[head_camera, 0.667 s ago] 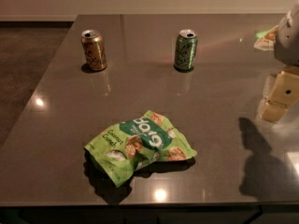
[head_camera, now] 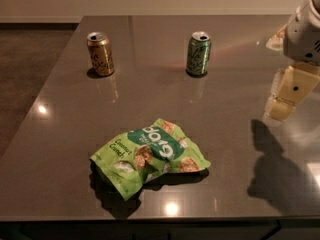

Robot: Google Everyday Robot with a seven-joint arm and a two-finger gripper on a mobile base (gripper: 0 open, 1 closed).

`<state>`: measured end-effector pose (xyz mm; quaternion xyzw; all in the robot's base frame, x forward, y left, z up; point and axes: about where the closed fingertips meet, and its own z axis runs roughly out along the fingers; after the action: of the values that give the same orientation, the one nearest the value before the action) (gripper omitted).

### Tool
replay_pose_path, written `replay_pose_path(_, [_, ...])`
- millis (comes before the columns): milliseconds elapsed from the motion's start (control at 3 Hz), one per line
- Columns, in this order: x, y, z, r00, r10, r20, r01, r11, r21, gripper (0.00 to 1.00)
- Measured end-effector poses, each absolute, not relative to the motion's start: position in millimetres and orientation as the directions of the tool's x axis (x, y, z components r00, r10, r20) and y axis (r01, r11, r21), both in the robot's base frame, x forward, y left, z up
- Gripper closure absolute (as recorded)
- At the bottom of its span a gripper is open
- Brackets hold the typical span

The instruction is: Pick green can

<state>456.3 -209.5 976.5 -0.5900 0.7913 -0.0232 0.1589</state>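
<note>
The green can (head_camera: 198, 53) stands upright at the back middle of the dark table (head_camera: 235, 134), with pale lettering and an opened silver top. My gripper (head_camera: 286, 100) hangs at the right edge of the view, above the table and well to the right of the can and nearer the front. It casts a shadow on the table below it.
An orange-gold can (head_camera: 100, 53) stands upright at the back left. A flat lime-green snack bag (head_camera: 148, 156) lies crumpled at the front middle. The table's left edge drops to a dark floor (head_camera: 25, 74). A pale wall runs behind.
The gripper has shifted slightly left. The cans and the bag have not moved.
</note>
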Motion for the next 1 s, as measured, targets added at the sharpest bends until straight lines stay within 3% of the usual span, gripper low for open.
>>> replay_pose_path(1000, [573,-180,942,-0.399,-0.835,-0.379,-0.858,0.486,-0.166,0.00])
